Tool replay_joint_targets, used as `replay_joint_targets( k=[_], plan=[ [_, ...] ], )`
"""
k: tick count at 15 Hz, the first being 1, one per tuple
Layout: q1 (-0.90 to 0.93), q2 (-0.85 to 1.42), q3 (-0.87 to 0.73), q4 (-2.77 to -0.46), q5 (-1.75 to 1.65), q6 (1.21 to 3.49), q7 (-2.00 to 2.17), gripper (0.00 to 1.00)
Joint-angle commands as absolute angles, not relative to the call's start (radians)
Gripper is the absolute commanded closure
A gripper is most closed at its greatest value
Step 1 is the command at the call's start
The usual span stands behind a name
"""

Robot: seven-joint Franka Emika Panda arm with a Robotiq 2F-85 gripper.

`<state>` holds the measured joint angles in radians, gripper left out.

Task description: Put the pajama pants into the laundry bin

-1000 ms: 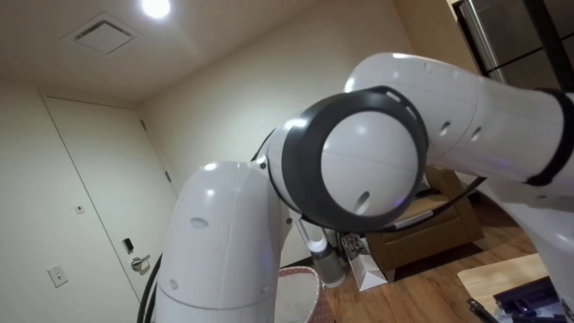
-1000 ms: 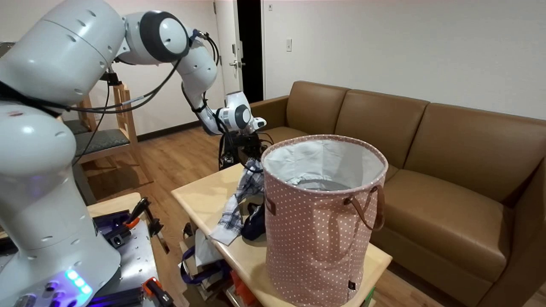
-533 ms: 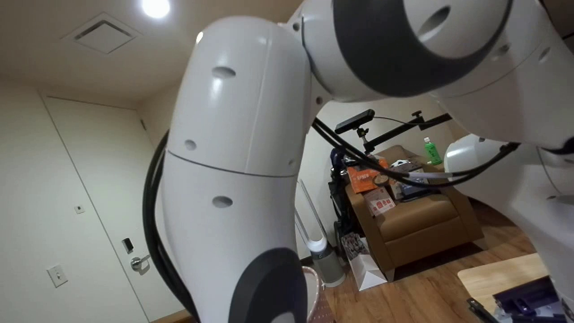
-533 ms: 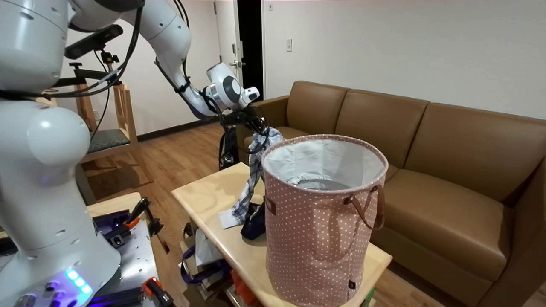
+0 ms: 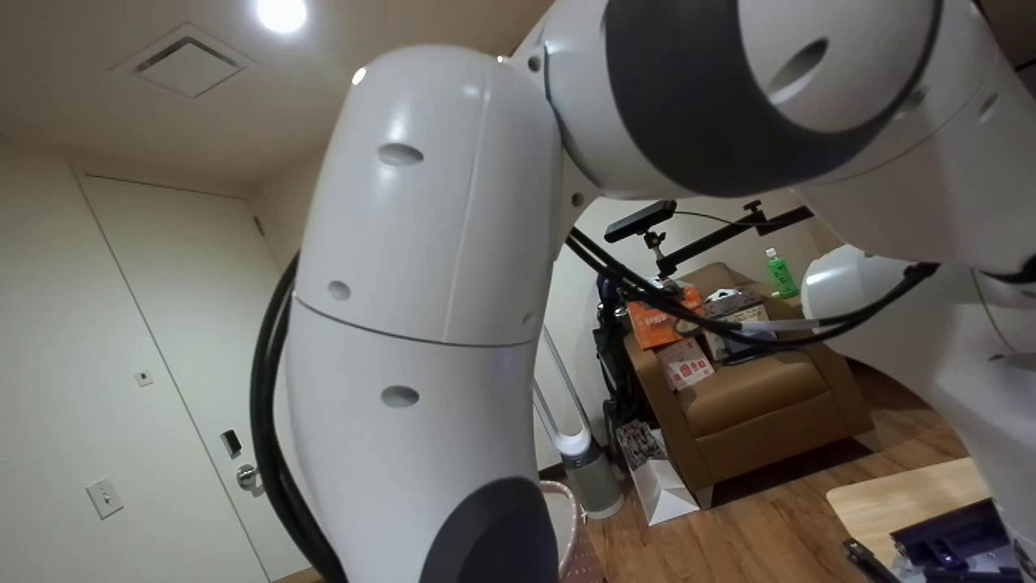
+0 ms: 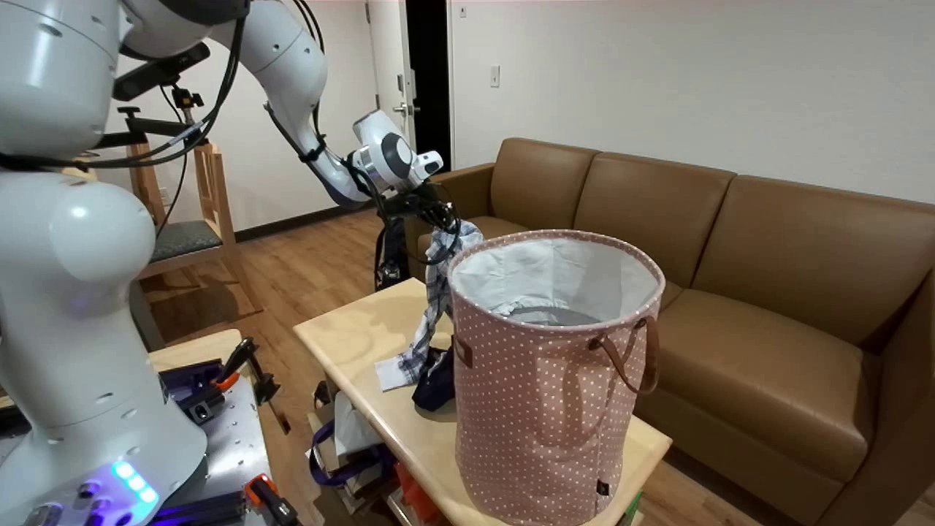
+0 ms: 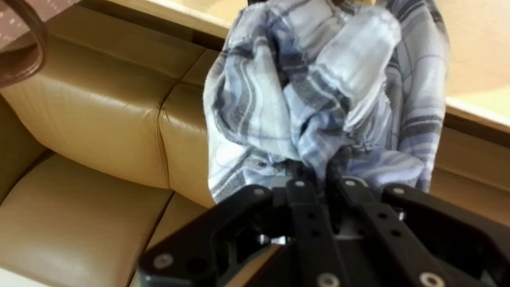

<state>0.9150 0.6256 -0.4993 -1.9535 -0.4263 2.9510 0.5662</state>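
CLERK: Items?

OPERATOR: Pajama pants (image 7: 322,103): soft plaid, grey-blue and white, crumpled; I am pinching them in the claw (image 7: 314,169), jaws nearly meeting. They are hanging near the laundry bin (image 6: 544,409), outside it, pale hem (image 6: 393,374) lying on the worktop (image 6: 369,321). Said laundry bin: round, dotted pink fabric, white lining, brown loop handle (image 6: 649,358).

CLERK: By view?

OPERATOR: Wrist view is showing me bunched folds at the grip; an exterior view, the pale hem; only an exterior view, a slim white fan (image 5: 593,482).

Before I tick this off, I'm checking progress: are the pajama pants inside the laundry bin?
No: the pajama pants hang from the gripper outside the laundry bin, with their lower end on the table.
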Motion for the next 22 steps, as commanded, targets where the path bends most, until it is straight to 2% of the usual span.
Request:
replay_joint_targets(
  k=[1,7,8,10,14,18,22],
  plan=[
    [1.105,0.492,-0.729,-2.056,-0.469,3.024,0.699,0.93],
    [1.455,0.412,-1.222,-2.117,-0.693,3.075,0.941,0.93],
    [1.388,0.455,-1.121,-2.075,-0.555,3.034,0.828,0.9],
    [1.448,0.434,-1.213,-2.102,-0.594,3.052,0.848,0.9],
    [1.46,0.404,-1.214,-2.118,-0.567,3.029,0.843,0.93],
    [1.472,0.185,-1.204,-2.187,-0.417,3.006,0.731,0.94],
    [1.611,0.049,-1.416,-2.213,-0.5,2.955,0.863,0.94]
  ],
)
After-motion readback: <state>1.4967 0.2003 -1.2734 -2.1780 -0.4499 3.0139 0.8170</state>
